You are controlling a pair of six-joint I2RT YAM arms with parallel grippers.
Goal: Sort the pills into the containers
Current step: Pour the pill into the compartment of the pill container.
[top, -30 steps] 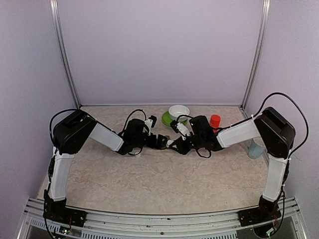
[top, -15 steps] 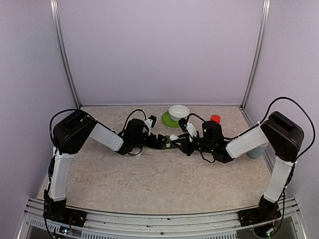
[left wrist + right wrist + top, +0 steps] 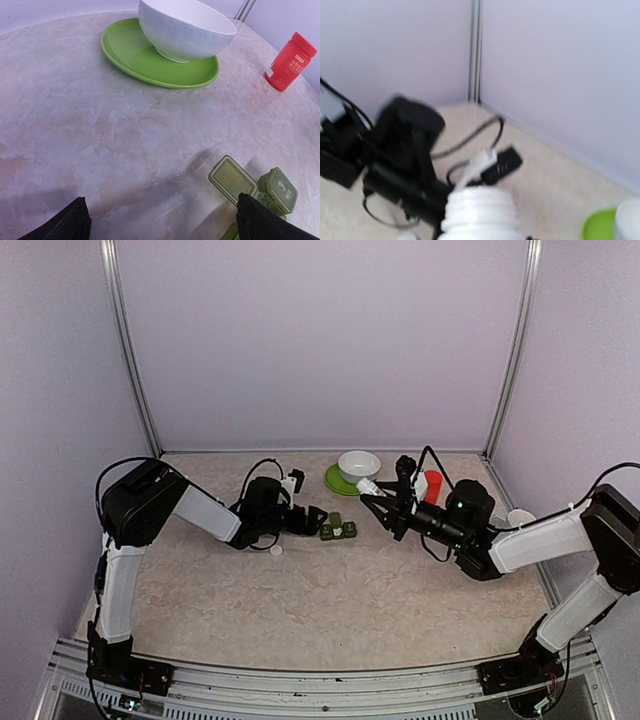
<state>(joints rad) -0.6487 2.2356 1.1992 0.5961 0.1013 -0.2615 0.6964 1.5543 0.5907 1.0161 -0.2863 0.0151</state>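
Observation:
The containers (image 3: pixel 338 531), a small green strip, lie on the table mid-scene. In the left wrist view the containers (image 3: pixel 277 184) sit at the lower right, with one flat lid (image 3: pixel 232 178) swung open. My left gripper (image 3: pixel 311 521) stands wide open just left of the strip; its right fingertip (image 3: pixel 260 222) overlaps the strip's near end. My right gripper (image 3: pixel 382 502) hovers to the right of the strip, shut on a small white bottle (image 3: pixel 370 487), whose threaded neck (image 3: pixel 479 209) shows at the bottom of the blurred right wrist view. White pills show in the open compartment.
A white bowl (image 3: pixel 359 464) stands on a green plate (image 3: pixel 334 481) behind the strip. The red bottle (image 3: pixel 432 484) stands upright behind my right wrist. A small white cap (image 3: pixel 277 551) lies by my left gripper. A pale cup (image 3: pixel 519 519) sits at the far right.
My right arm has drawn back to the right and lifted away from the strip, with the white bottle in its grip. The green strip is now uncovered. The left gripper shifted slightly left.

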